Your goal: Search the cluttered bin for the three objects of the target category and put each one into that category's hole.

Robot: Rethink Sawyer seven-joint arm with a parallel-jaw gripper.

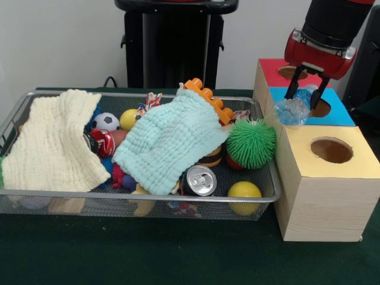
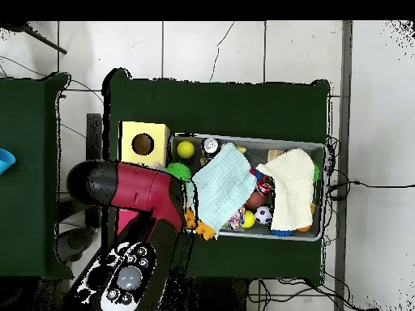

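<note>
Nearest me, green table [image 1: 178,261], then wire bin [image 1: 119,205] with yellow ball [image 1: 244,195] and soda can [image 1: 199,180] at its near edge. Mint cloth [image 1: 169,142] and cream cloth [image 1: 53,142] cover most clutter; spiky green ball [image 1: 251,143] sits right, by the yellow-topped box [image 1: 326,178]. I see my gripper [image 1: 307,94] jaws pinching a crumpled plastic bottle [image 1: 295,108] beside the blue box's hole [image 1: 320,109].

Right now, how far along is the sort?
Done: can't tell, nothing shows inside the holes. In hand: the gripper is shut on a crumpled plastic bottle, held beside the blue box's hole. Left: release it there; the bin is still cluttered, cloths covering much.
</note>
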